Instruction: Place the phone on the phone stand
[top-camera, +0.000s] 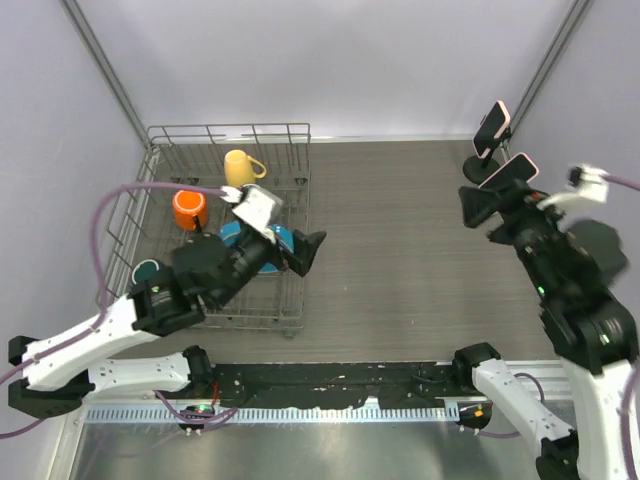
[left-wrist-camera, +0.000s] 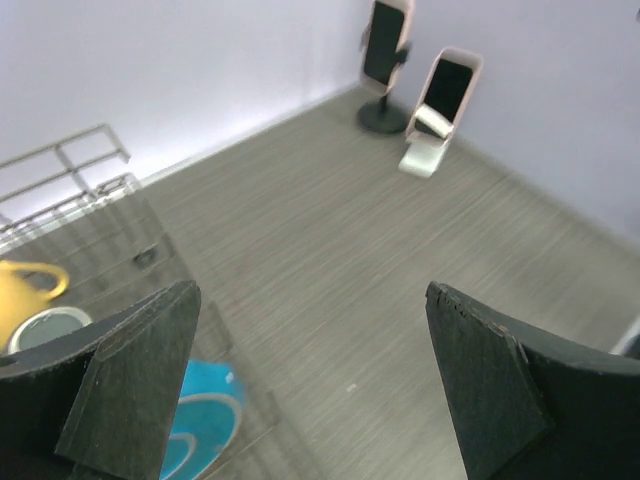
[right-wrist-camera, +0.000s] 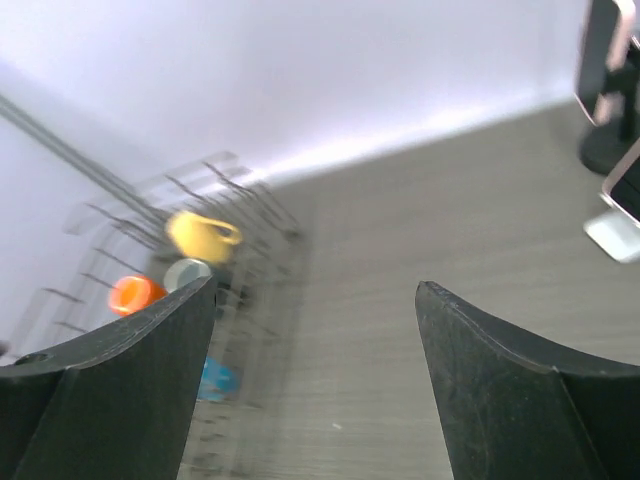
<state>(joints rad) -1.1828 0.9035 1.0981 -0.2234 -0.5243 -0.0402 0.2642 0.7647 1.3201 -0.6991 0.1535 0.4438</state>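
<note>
So the phone stand (left-wrist-camera: 383, 115) is way over in the far right corner of the tabletop (top-camera: 400, 250), round black base flat on the wood, and there's a phone (left-wrist-camera: 383, 40) clamped in the top of it. The phone stands on end with its long axis close to vertical, leaning back just a touch, pinkish rim, dark screen facing out toward the middle of the tabletop. Right beside it, a little nearer the arms, a second phone (left-wrist-camera: 449, 85) is propped on a silver stand (left-wrist-camera: 425, 158). That one slopes back a lot more, its screen turned the same general way. The right pincer (right-wrist-camera: 315, 390) hangs near those two, fingers spread wide with nothing between them – only bare wood shows through the gap. The left pincer (left-wrist-camera: 320, 400) is the same, wide apart and empty, well away from the phones and up over the right side of the wire dish rack (top-camera: 160, 135). The rack holds a yellow mug (top-camera: 238, 165), an orange mug (top-camera: 189, 208) and a blue plate (top-camera: 233, 232).
</note>
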